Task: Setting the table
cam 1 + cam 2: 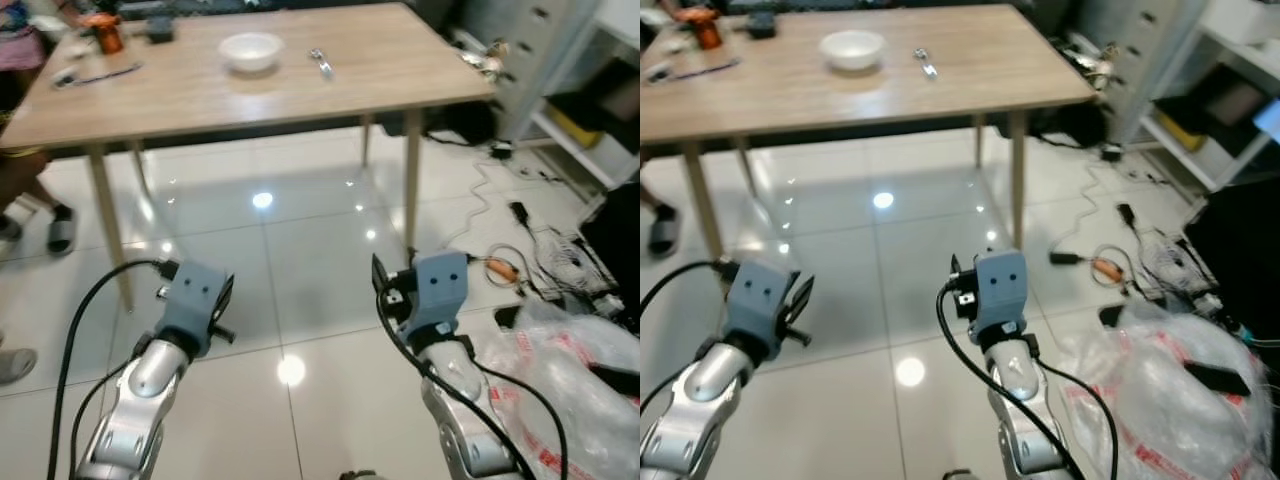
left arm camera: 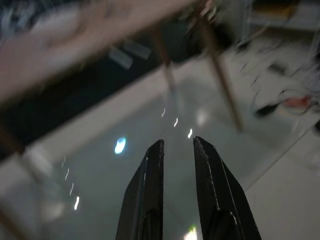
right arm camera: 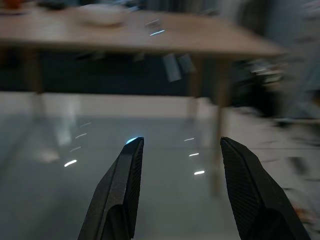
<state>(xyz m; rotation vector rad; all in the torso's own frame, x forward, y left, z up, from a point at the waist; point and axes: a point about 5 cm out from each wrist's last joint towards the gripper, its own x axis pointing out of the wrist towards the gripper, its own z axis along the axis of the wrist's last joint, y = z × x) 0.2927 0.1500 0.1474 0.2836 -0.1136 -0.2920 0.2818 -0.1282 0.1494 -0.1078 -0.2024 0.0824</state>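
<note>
- Bowl (image 1: 251, 50) sat near the middle of the wooden table (image 1: 400, 80), well ahead of and above both grippers — neither was anywhere near it.
- Just beside the bowl, on the right gripper's side, lay a spoon (image 1: 321, 62), its long axis running roughly away from the robot.
- The right gripper (image 3: 182, 150) hung low over the tiled floor (image 1: 290, 260), its two black fingers spread wide and holding nothing; the bowl and spoon lay up and ahead of it, across the table's near edge.
- The left gripper (image 2: 177, 147) also hovered over the floor, fingers nearly together with a narrow gap between them, nothing held.
- By my judgement, the right arm was the nearer one to the spoon, while the bowl lay nearer the left one; either would first need the robot to close in on the table.
- An orange thing (image 1: 106, 35) and a dark thing stood at the table's far left corner — too blurred to name.
- No brand, label or writing could be read anywhere.
</note>
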